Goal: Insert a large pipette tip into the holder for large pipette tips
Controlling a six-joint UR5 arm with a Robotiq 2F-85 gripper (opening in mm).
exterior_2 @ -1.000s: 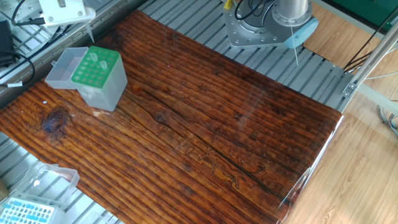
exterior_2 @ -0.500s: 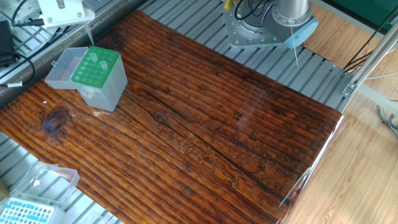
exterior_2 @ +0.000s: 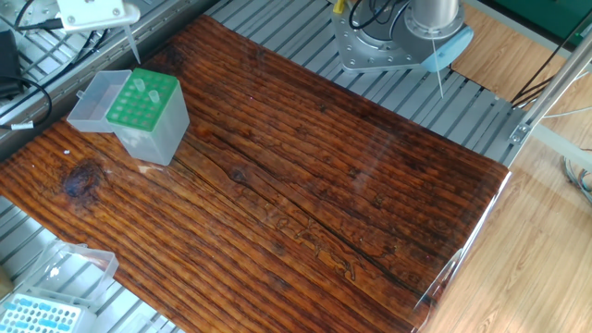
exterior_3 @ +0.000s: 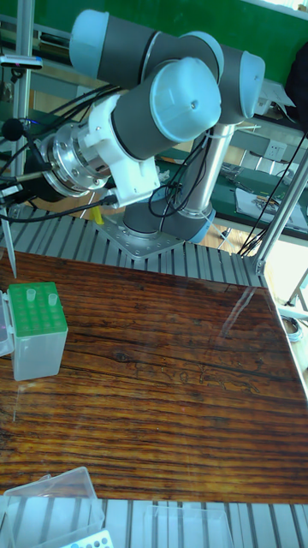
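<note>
The holder for large pipette tips (exterior_2: 141, 100) is a clear box with a green rack, standing at the table's far left with its clear lid (exterior_2: 96, 102) hinged open. Two tips stand in its rack (exterior_3: 36, 318). My gripper (exterior_2: 118, 20) hangs above and behind the holder and is shut on a large pipette tip (exterior_2: 131, 46) that points down. The tip's point is above the holder's back edge, apart from the rack. In the tall fixed view the large pipette tip (exterior_3: 8, 248) hangs upright at the left edge, and the fingers are cut off there.
A smaller box with a light blue rack (exterior_2: 37, 314) and an open clear lid (exterior_2: 79, 262) sits at the near left corner. Black cables (exterior_2: 18, 88) lie left of the holder. The arm's base (exterior_2: 393, 42) is bolted at the table's far side.
My gripper and the tip it holds have hardly moved. The holder has not moved.
</note>
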